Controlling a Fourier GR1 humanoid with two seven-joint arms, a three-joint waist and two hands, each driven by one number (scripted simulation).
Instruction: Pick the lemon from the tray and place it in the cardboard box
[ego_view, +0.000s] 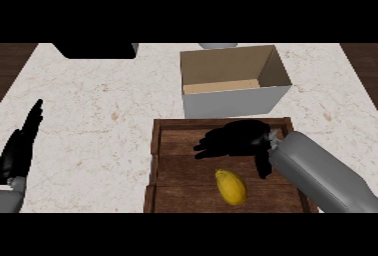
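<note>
While my left hand (21, 145) rests open at the left edge of the counter (96, 115), fingers straight and pointing up, it takes no part in this work. To the right of it is the wooden tray (156, 165), and the lemon (231, 187) lies in the near part of the tray, alone on the boards, with its long axis pointing a little away from me. Behind the tray, just beside its far rim, stands the box (232, 100), open at the top, and I see nothing in it. My right hand (236, 140) hovers over the far part of the tray, between lemon and box, fingers apart and relaxed, holding nothing; the lemon is near it but not touching.

I judge the lemon to be light and stiff, with a smooth skin that may slip, and its oval form may roll on the boards. I think the best hold is across its thick middle, thumb on one side and fingers on the other.

Two things (100, 50) sit at the far edge, well apart. Only the tray rim and the near wall of the box stand in the way, so the lemon must be lifted over both.
</note>
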